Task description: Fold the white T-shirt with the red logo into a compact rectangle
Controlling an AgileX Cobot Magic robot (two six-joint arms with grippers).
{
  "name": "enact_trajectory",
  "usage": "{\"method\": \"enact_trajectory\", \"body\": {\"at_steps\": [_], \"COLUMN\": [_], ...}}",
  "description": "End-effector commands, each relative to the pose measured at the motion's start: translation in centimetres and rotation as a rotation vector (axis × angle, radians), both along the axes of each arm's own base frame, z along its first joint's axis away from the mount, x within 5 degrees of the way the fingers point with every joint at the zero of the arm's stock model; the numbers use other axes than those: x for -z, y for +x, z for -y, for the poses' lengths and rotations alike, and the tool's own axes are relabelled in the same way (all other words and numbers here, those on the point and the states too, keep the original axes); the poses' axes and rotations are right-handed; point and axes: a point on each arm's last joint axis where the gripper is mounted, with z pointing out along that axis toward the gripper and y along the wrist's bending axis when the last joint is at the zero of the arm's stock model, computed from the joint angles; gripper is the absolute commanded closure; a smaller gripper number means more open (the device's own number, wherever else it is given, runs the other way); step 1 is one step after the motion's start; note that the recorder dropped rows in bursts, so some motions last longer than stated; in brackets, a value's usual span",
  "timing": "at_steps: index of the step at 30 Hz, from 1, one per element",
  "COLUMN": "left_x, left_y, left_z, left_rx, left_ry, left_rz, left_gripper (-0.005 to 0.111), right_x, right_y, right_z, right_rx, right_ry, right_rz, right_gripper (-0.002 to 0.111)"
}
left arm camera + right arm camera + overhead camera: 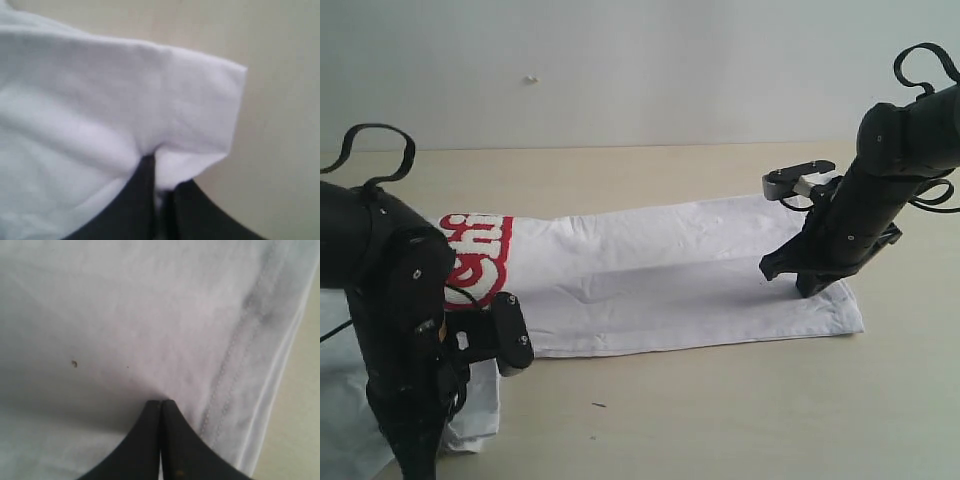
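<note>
The white T-shirt (670,270) lies as a long band across the table, its red logo (480,255) at the left end. My left gripper (502,345) is low in the left foreground, shut on a fold of the shirt (125,100) beside a hemmed corner (235,80); loose white cloth (475,405) hangs around that arm. Near the shirt's right end, my right gripper (798,280) comes down onto the cloth. Its jaws (161,402) are closed together, pressing on the flat fabric next to the stitched hem (240,350).
The tan table (720,410) shows bare in front of the shirt and behind it. A pale wall (640,70) rises at the back. The left arm's black body (390,300) blocks the view of the shirt's left end.
</note>
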Motion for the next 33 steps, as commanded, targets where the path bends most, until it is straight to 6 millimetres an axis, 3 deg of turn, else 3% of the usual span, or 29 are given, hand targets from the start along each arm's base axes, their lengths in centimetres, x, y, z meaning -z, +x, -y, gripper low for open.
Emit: {"method": "enact_trajectory", "body": {"at_steps": [1, 7, 10, 14, 19, 22, 25, 29, 33], "left_x": [-2.7, -6.5, -7.4, -7.3, -5.8, -4.8, -4.0, -3.8, -3.9], "left_y": [2.3, 6.5, 7.9, 9.0, 9.6, 9.8, 10.1, 11.0, 12.0], "left_z": [0.2, 0.2, 0.8, 2.2, 4.0, 4.4, 4.1, 2.7, 0.9], "left_rx": [0.090, 0.353, 0.493, 0.641, 0.757, 0.788, 0.781, 0.684, 0.543], "left_ry": [0.070, 0.228, 0.248, 0.166, 0.051, 0.038, 0.046, 0.033, 0.029], "left_rz": [0.114, 0.419, 0.552, 0.671, 0.720, 0.709, 0.689, 0.695, 0.721], "left_gripper": [0.107, 0.107, 0.107, 0.107, 0.107, 0.104, 0.091, 0.072, 0.069], "right_x": [0.0, 0.0, 0.0, 0.0, 0.0, 0.0, 0.0, 0.0, 0.0], "right_y": [-0.1, 0.0, 0.1, 0.1, 0.1, 0.1, 0.1, 0.1, 0.1], "right_z": [0.1, 0.1, 0.1, 0.1, 0.1, 0.1, 0.1, 0.1, 0.1], "right_rx": [0.000, 0.000, 0.000, 0.000, 0.000, 0.000, 0.000, 0.000, 0.000], "right_ry": [0.001, 0.000, -0.001, -0.001, -0.001, -0.001, -0.001, -0.001, -0.001], "right_rz": [0.012, 0.024, 0.028, 0.033, 0.033, 0.031, 0.031, 0.031, 0.031], "right_gripper": [0.108, 0.108, 0.108, 0.108, 0.108, 0.108, 0.108, 0.108, 0.108]}}
